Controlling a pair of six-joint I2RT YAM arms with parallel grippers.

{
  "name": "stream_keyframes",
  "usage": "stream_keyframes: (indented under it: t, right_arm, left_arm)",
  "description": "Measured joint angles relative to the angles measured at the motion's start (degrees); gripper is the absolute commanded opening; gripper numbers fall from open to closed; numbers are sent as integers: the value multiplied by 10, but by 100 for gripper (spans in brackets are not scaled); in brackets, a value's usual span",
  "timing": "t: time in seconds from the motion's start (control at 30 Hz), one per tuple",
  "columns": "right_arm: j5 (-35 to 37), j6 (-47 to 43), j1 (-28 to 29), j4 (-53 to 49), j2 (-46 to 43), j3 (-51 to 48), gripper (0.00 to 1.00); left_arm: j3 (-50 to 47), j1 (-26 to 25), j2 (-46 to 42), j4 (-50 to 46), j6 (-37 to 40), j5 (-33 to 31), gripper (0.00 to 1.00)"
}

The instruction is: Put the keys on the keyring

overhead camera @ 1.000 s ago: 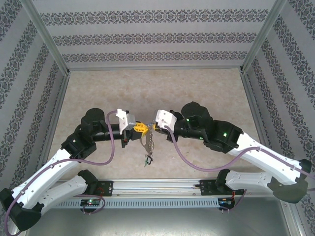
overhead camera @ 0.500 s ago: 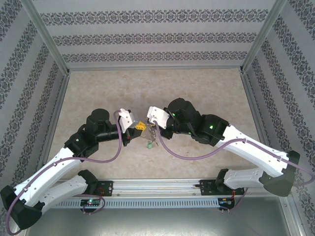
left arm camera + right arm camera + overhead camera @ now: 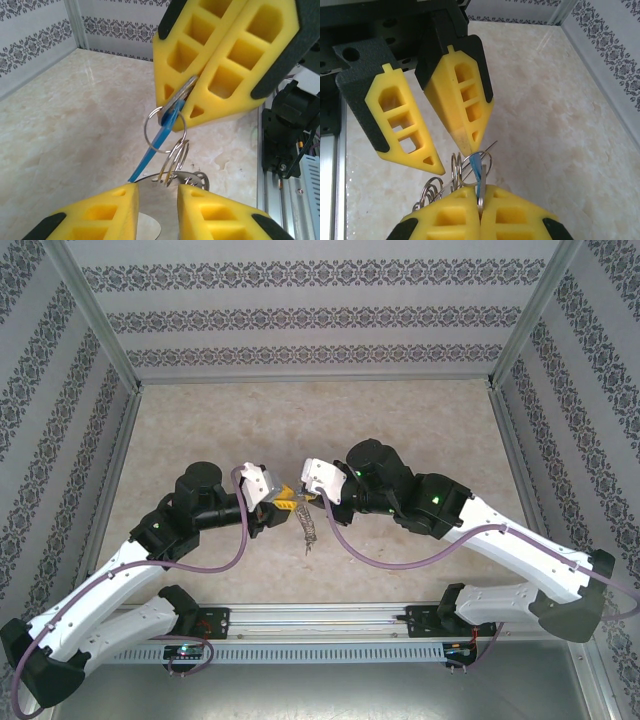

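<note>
Above the counter, your left hand has just opened, letting go. Your right hand clamps the keyring; the keys look threaded on.

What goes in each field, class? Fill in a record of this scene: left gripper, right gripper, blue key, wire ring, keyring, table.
left gripper: open, fingers apart, holding nothing
right gripper: shut on the blue key
blue key: pinched at its top, blue part slanting down towards the left gripper
wire ring: looped round the blue key
keyring: dangling beneath the two grippers
table: pale marbled top
</note>
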Motion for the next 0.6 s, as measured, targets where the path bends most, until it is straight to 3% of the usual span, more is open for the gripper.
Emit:
stream_keyframes:
  t: [0.5, 0.6]
  right_arm:
    - [-23, 0, 0, 0, 0, 0, 0]
    - [-25, 0, 0, 0, 0, 0, 0]
  left_arm:
    - [24, 0, -15, -22, 36, -1, 29]
    - [26, 0, -9, -22, 37, 8, 23]
